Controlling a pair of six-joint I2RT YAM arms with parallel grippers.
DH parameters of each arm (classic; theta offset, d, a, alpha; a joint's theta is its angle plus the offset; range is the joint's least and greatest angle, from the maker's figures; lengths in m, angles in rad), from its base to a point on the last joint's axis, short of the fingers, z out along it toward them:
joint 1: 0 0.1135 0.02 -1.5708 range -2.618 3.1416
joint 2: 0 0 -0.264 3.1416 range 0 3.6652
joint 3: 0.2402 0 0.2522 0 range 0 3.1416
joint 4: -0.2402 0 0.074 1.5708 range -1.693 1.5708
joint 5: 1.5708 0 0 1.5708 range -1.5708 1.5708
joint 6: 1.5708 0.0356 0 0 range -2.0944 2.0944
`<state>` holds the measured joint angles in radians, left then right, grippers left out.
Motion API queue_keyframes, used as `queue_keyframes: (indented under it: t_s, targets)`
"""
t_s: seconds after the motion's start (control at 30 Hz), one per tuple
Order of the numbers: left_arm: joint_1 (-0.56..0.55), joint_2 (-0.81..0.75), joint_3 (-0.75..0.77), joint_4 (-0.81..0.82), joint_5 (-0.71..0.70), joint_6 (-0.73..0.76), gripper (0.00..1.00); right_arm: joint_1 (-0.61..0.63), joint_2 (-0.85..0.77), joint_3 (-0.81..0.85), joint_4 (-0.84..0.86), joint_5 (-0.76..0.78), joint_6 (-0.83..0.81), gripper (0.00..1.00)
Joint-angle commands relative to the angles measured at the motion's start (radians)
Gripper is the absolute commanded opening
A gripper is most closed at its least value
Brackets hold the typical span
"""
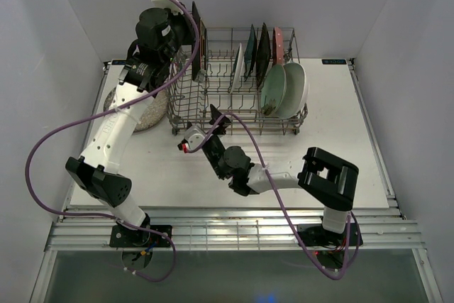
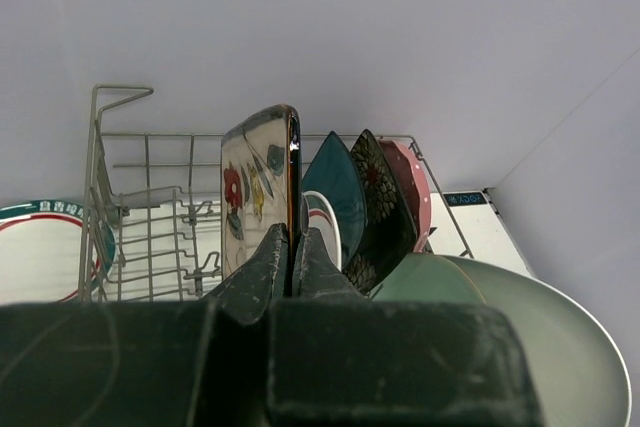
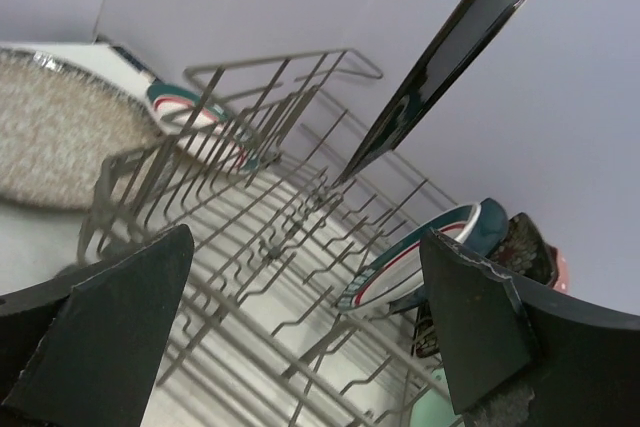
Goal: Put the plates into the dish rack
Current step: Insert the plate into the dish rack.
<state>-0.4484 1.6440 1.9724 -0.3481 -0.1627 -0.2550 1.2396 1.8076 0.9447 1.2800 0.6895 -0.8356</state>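
My left gripper is shut on the lower edge of the cream flowered square plate, which hangs upright over the left half of the dish rack. From above, that plate shows edge-on. Standing in the rack's right half are a rimmed white plate, a teal plate, a black floral plate, a pink plate, a mint plate and a white plate. At the rack's front wall my right gripper stands open and holds nothing.
A speckled grey plate lies on the table left of the rack, partly under the left arm. A second rimmed plate lies beside it, outside the rack's left wall. Grey walls close in behind and at both sides.
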Motion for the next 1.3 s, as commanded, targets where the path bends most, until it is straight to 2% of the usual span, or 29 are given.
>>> queue_keyframes:
  t_s: [0.0, 0.17, 0.4, 0.57, 0.83, 1.0, 1.17, 1.27]
  targets:
    - [-0.007, -0.102, 0.095, 0.143, -0.024, -0.061, 0.00, 0.008, 0.005, 0.117, 0.608, 0.050, -0.048, 1.00]
    - [-0.006, -0.093, 0.121, 0.112, -0.072, -0.081, 0.00, -0.002, 0.073, 0.296, 0.608, 0.126, -0.111, 1.00]
    - [-0.006, -0.093, 0.131, 0.086, -0.115, -0.067, 0.00, -0.015, 0.130, 0.442, 0.610, 0.153, -0.210, 1.00]
    - [-0.006, -0.093, 0.125, 0.084, -0.152, -0.063, 0.00, -0.029, 0.124, 0.454, 0.595, 0.160, -0.223, 0.84]
    - [-0.006, -0.096, 0.100, 0.067, -0.132, -0.118, 0.00, -0.084, 0.139, 0.493, 0.519, 0.173, -0.139, 0.71]
    - [-0.006, -0.093, 0.091, 0.044, -0.112, -0.151, 0.00, -0.103, 0.194, 0.563, 0.521, 0.176, -0.146, 0.64]
    - [-0.006, -0.098, 0.079, 0.037, -0.103, -0.165, 0.00, -0.112, 0.229, 0.621, 0.521, 0.180, -0.160, 0.40]
    - [-0.006, -0.098, 0.077, 0.032, -0.095, -0.167, 0.00, -0.118, 0.228, 0.615, 0.521, 0.182, -0.154, 0.30]
